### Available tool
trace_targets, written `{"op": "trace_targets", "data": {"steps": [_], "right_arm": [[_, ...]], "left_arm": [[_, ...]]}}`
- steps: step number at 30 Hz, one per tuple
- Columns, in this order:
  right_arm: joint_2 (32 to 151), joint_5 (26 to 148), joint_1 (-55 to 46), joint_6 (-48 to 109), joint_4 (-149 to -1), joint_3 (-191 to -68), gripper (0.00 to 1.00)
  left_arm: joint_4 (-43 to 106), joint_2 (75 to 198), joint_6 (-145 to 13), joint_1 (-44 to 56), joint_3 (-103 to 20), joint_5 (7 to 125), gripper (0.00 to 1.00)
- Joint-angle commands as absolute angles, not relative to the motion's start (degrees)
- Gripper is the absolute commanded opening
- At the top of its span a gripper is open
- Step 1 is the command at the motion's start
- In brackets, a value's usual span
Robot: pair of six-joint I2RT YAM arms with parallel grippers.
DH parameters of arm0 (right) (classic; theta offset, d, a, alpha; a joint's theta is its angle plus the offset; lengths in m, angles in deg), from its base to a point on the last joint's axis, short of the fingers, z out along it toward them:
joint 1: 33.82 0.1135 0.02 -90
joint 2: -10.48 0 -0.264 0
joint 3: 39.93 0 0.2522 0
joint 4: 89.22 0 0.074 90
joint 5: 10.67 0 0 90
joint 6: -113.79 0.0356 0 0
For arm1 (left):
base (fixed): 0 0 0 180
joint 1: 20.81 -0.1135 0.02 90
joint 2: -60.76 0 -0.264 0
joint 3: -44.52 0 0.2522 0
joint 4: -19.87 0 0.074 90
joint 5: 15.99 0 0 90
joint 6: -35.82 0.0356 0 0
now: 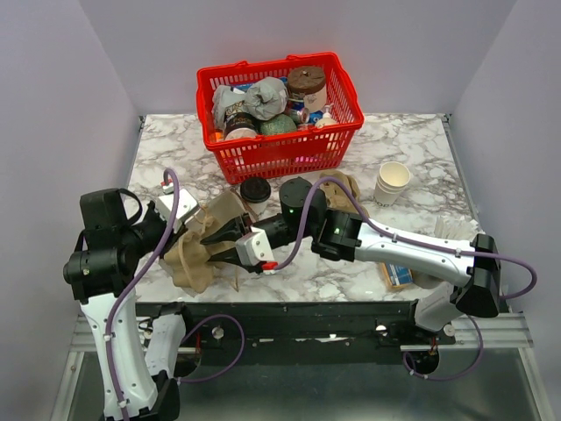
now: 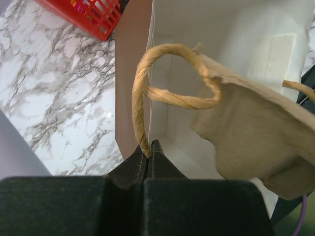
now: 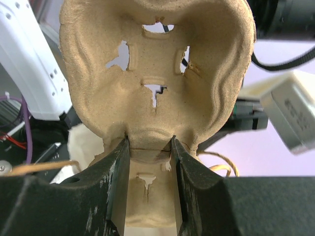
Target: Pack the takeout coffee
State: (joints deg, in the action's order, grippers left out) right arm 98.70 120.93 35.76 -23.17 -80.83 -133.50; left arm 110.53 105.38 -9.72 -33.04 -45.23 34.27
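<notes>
L gripper [image 2: 151, 147] shut tight on the twisted paper handle [image 2: 139, 93] of the brown paper bag [image 2: 132, 73]; the handle loops up from between the fingertips. Bag mouth faces the left wrist cam, white inside showing. R gripper [image 3: 149, 146] clamped on the edge of a moulded pulp cup carrier [image 3: 157, 64], jaws part-way apart w/ the carrier wall between them. In the left wrist view the carrier hangs at the bag mouth, partly across the opening. Both grippers meet over the front-left of the marble bench [image 1: 421, 149]. Takeout coffee [image 1: 255, 194] stands upright on the bench just behind the bag, close in front of the red basket [image 1: 280, 151], held by neither gripper. Stack of lidless cups [image 1: 392, 182] off to the right, well apart.
</notes>
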Motion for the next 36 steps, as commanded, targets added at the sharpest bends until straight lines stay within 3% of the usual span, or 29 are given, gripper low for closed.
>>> {"op": "trace_targets", "data": {"steps": [1, 5, 18, 36], "right_arm": [[98.9, 116.6, 36.1, -24.6, -77.2, -135.6, 0.01], [98.3, 118.4, 36.1, -23.8, -76.4, -137.1, 0.01], [102.1, 111.1, 35.5, -32.0, -43.2, -149.2, 0.00], [105.5, 108.2, 35.6, -30.5, -40.1, -151.0, 0.01]], "left_arm": [[120.3, 104.2, -9.6, -32.5, -42.9, 27.3, 0.00], [120.4, 104.7, -8.9, -32.5, -42.8, 26.7, 0.00], [120.4, 102.9, -9.3, -31.4, -43.2, 25.3, 0.00], [120.4, 103.9, -6.9, -30.2, -44.7, 33.2, 0.00]]}}
